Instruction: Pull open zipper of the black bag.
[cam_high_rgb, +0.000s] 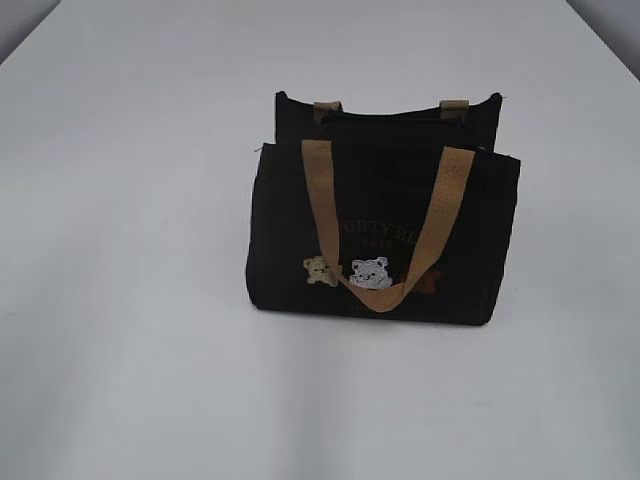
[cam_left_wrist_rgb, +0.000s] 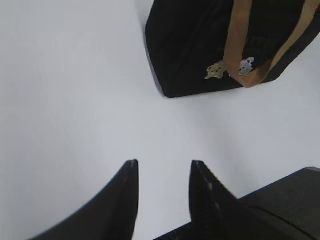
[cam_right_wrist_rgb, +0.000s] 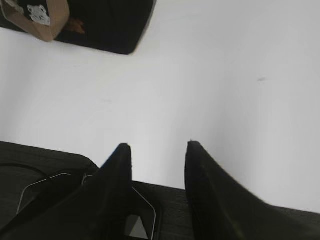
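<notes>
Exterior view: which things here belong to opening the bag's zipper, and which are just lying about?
Belongs to the job:
- small black fabric tote bag with tan webbing handles
- its zipper: not discernible
- left gripper, open, empty
- right gripper, open, empty

Just lying about:
- nothing on the white table

the bag (cam_high_rgb: 300, 250) is stood upright on the worktop (cam_high_rgb: 120, 300), near the middle of the exterior view. its front handle (cam_high_rgb: 385, 295) is draped down over the front panel, and the rear handle (cam_high_rgb: 455, 106) is seen behind, at the top edge. the left claw (cam_left_wrist_rgb: 161, 172) is held over bare worktop, well apart from the bag, which lies ahead and to its right. the right claw (cam_right_wrist_rgb: 157, 150) is likewise held apart, with the bag ahead and to its left.
</notes>
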